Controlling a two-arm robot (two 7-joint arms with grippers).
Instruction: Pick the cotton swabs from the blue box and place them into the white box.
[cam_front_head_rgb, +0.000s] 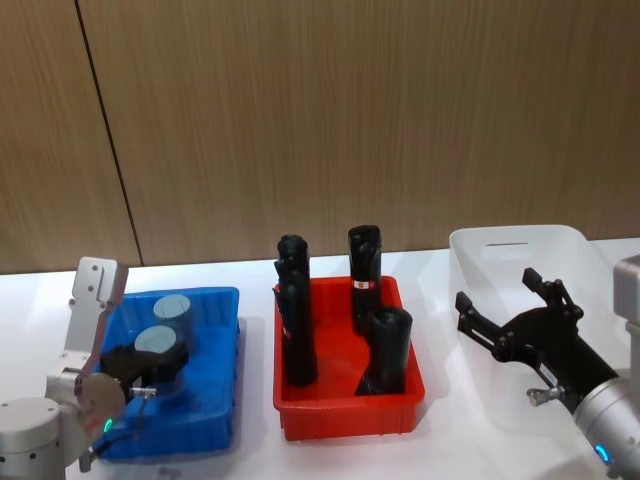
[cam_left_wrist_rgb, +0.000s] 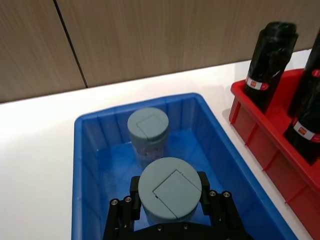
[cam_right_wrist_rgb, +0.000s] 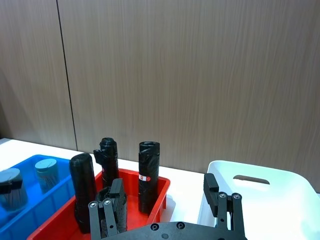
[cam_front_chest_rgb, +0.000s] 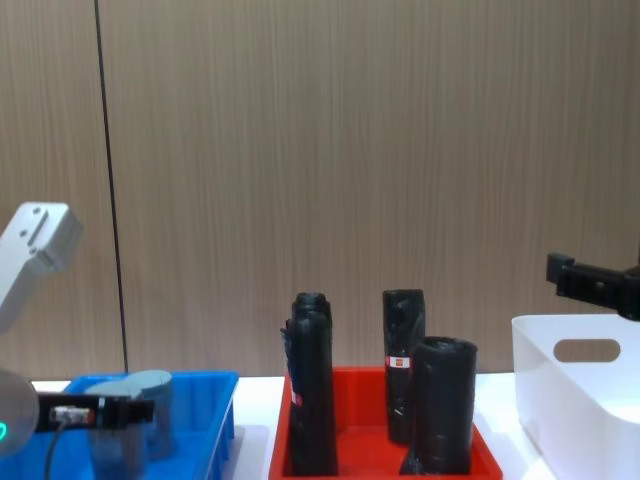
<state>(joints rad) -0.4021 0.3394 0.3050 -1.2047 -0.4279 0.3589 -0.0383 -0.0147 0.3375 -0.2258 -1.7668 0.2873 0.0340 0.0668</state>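
Two cotton swab tubs with grey-blue lids stand in the blue box (cam_front_head_rgb: 218, 400) at the left of the table. My left gripper (cam_front_head_rgb: 152, 362) is shut on the nearer tub (cam_left_wrist_rgb: 169, 188), a black finger (cam_left_wrist_rgb: 134, 192) pressed to each side of it. The farther tub (cam_left_wrist_rgb: 148, 128) stands free behind it, toward the box's back wall. At the right stands the white box (cam_front_head_rgb: 520, 233). My right gripper (cam_front_head_rgb: 507, 300) hangs open over its near left part with nothing between its fingers. It is also seen from the right wrist (cam_right_wrist_rgb: 165, 200).
A red tray (cam_front_head_rgb: 350, 415) with several tall black rolls (cam_front_head_rgb: 365, 262) sits between the two boxes, and the rolls rise well above its walls. A wooden wall panel runs behind the white table.
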